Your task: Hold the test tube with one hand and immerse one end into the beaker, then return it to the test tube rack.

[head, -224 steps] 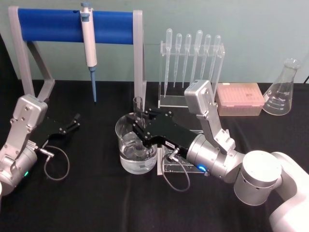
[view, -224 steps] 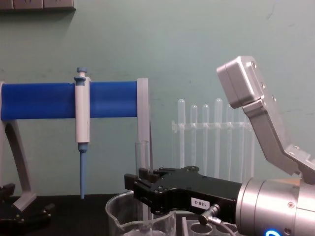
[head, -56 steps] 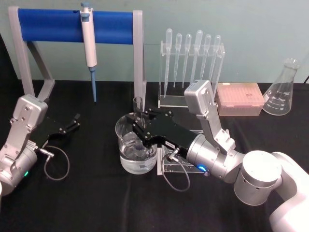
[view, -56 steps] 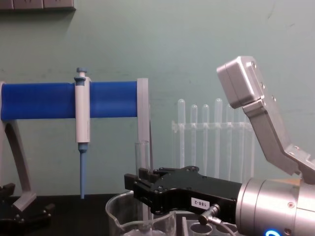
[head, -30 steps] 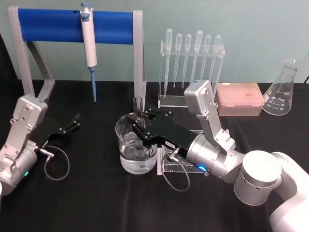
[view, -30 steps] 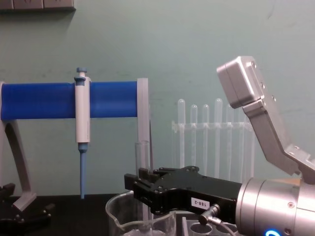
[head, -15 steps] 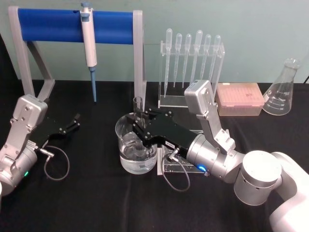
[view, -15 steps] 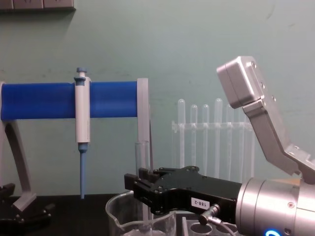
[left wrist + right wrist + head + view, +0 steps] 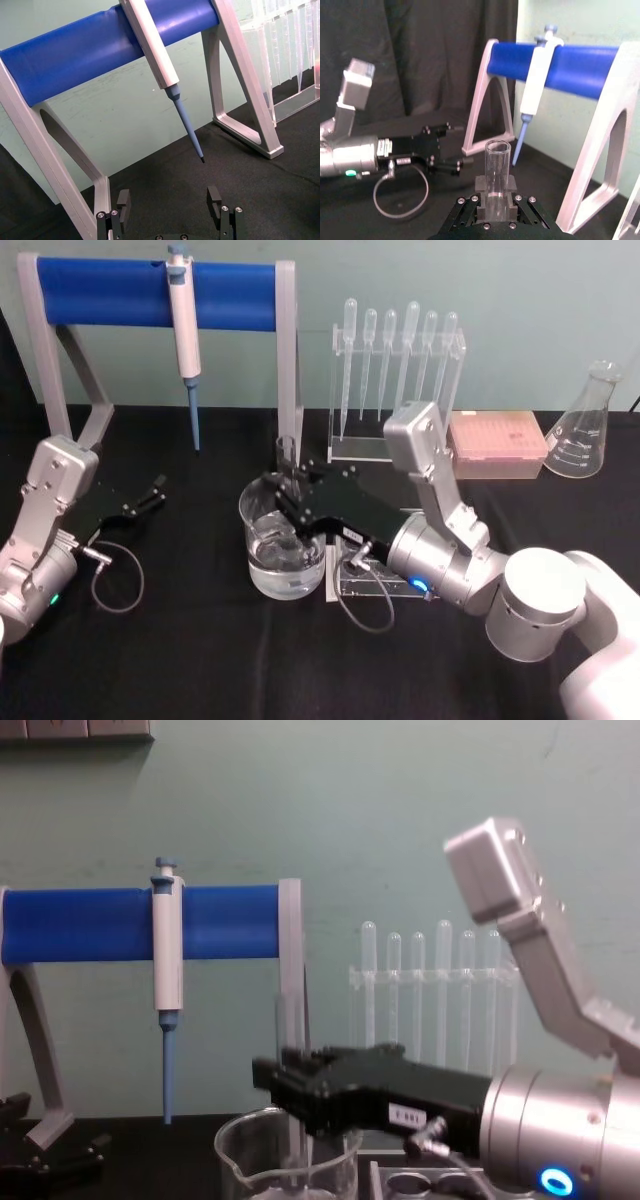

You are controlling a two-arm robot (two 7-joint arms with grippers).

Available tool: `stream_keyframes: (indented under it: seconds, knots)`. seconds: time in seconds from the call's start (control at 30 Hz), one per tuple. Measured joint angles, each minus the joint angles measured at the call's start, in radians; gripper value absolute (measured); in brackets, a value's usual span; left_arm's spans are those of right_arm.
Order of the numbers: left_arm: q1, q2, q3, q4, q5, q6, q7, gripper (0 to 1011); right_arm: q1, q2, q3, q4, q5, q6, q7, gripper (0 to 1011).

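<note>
My right gripper point(image 9: 288, 492) is shut on the test tube point(image 9: 286, 452), a clear glass tube held upright over the beaker point(image 9: 262, 562). The beaker is a wide glass cylinder with water in its bottom. In the chest view the test tube point(image 9: 290, 1025) rises above the right gripper point(image 9: 277, 1082), and its lower part runs down inside the beaker point(image 9: 245, 1160). The right wrist view shows the test tube point(image 9: 497, 167) clamped between the black fingers point(image 9: 481, 187). My left gripper point(image 9: 155, 492) rests open on the black table at the left, parked; its own view shows the left gripper point(image 9: 168, 200) holding nothing.
A white-and-blue pipettor point(image 9: 183, 325) hangs from the blue-barred stand point(image 9: 110, 292) at the back left. Behind the beaker stands a pipette rack point(image 9: 395, 370), then a pink tip box point(image 9: 497, 445) and a conical flask point(image 9: 585, 425). A clear holed rack point(image 9: 350, 583) lies under my right wrist.
My right gripper has risen a little with the test tube, lifting it higher in the beaker. The left arm has not moved.
</note>
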Motion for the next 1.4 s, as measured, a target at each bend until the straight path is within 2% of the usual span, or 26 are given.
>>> stream_keyframes:
  seconds: [0.37, 0.53, 0.67, 0.83, 0.87, 0.97, 1.03, 1.23, 1.4]
  knots:
    - [0.0, 0.0, 0.0, 0.0, 0.0, 0.0, 0.0, 1000, 0.005, 0.021, 0.038, -0.152, 0.03, 0.067, 0.002, 225]
    - [0.0, 0.0, 0.0, 0.0, 0.0, 0.0, 0.0, 1000, 0.011, 0.044, 0.065, -0.243, 0.063, 0.125, -0.007, 225]
    - [0.0, 0.0, 0.0, 0.0, 0.0, 0.0, 0.0, 1000, 0.007, 0.074, 0.089, -0.308, 0.086, 0.161, -0.022, 226]
    - [0.0, 0.0, 0.0, 0.0, 0.0, 0.0, 0.0, 1000, -0.029, 0.141, 0.14, -0.4, 0.114, 0.2, -0.054, 225]
    - [0.0, 0.0, 0.0, 0.0, 0.0, 0.0, 0.0, 1000, -0.029, 0.141, 0.14, -0.4, 0.114, 0.2, -0.054, 225]
    - [0.0, 0.0, 0.0, 0.0, 0.0, 0.0, 0.0, 1000, -0.062, 0.184, 0.17, -0.433, 0.125, 0.212, -0.068, 225]
    - [0.0, 0.0, 0.0, 0.0, 0.0, 0.0, 0.0, 1000, -0.076, 0.196, 0.179, -0.436, 0.13, 0.212, -0.071, 226]
    - [0.0, 0.0, 0.0, 0.0, 0.0, 0.0, 0.0, 1000, -0.114, 0.219, 0.193, -0.423, 0.146, 0.209, -0.078, 225]
    - [0.0, 0.0, 0.0, 0.0, 0.0, 0.0, 0.0, 1000, -0.139, 0.235, 0.194, -0.418, 0.141, 0.213, -0.094, 225]
